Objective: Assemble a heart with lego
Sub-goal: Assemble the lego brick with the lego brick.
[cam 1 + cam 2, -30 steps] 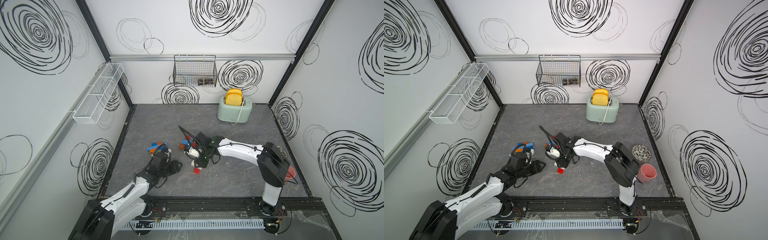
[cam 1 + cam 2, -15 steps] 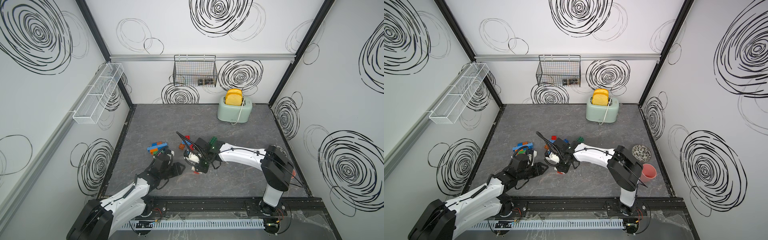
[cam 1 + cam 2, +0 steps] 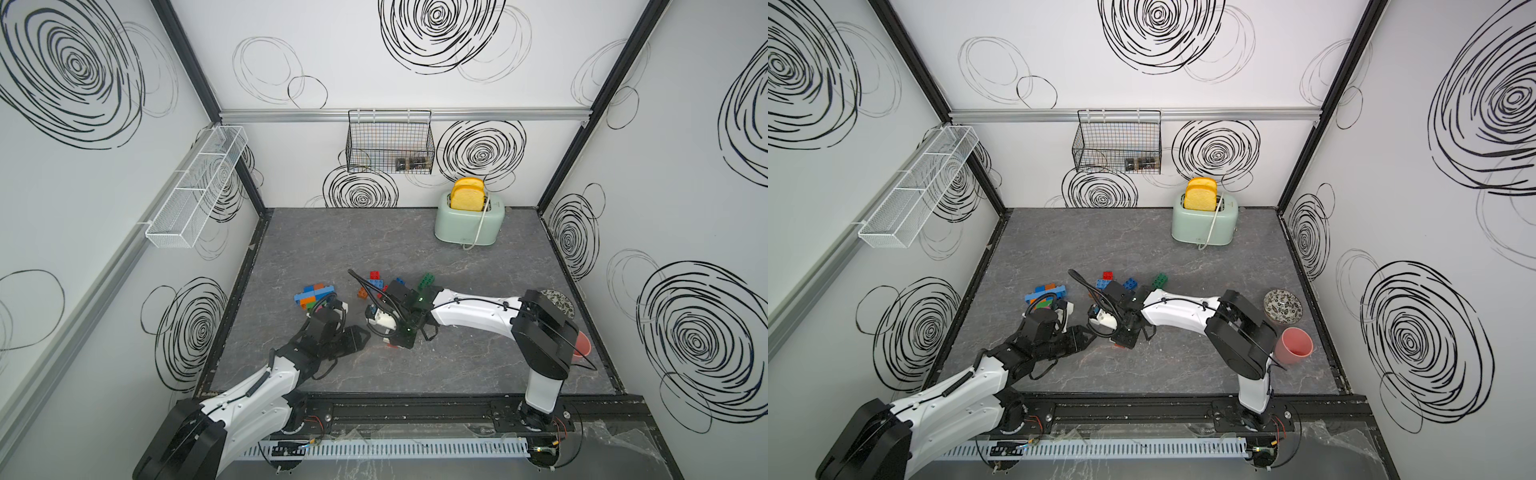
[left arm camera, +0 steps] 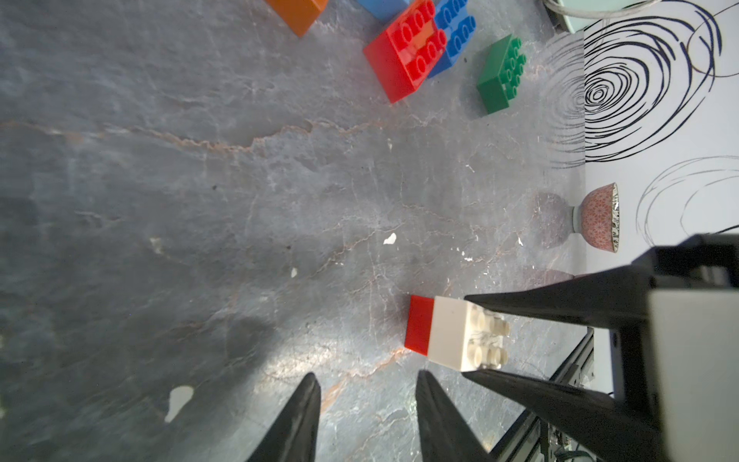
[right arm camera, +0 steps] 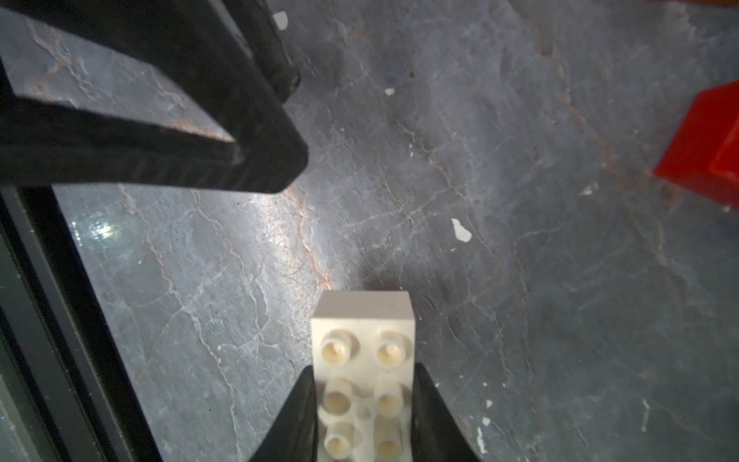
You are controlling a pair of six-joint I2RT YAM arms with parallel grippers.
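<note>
My right gripper [image 5: 364, 370] is shut on a white brick [image 5: 364, 320], low over the grey floor near the front middle in both top views [image 3: 399, 338]. In the left wrist view a red brick [image 4: 418, 328] is just under the white brick. My left gripper [image 4: 368, 378] is open with only bare floor between its fingers, just left of the held brick [image 3: 1088, 338]. A joined blue, orange and green block cluster [image 3: 313, 293] lies behind the left arm. Loose red [image 4: 404, 60], blue [image 4: 456, 32], green [image 4: 500, 76] and orange [image 4: 298, 12] bricks lie farther back.
A mint toaster [image 3: 469, 222] with bread stands at the back right. A patterned bowl [image 3: 1283, 306] and a pink cup [image 3: 1293, 345] sit by the right wall. A black wire basket [image 3: 390, 143] and a white mesh shelf [image 3: 195, 183] hang on the walls.
The right arm has lowered and brought the white brick down to the red one. The left gripper has barely moved.
</note>
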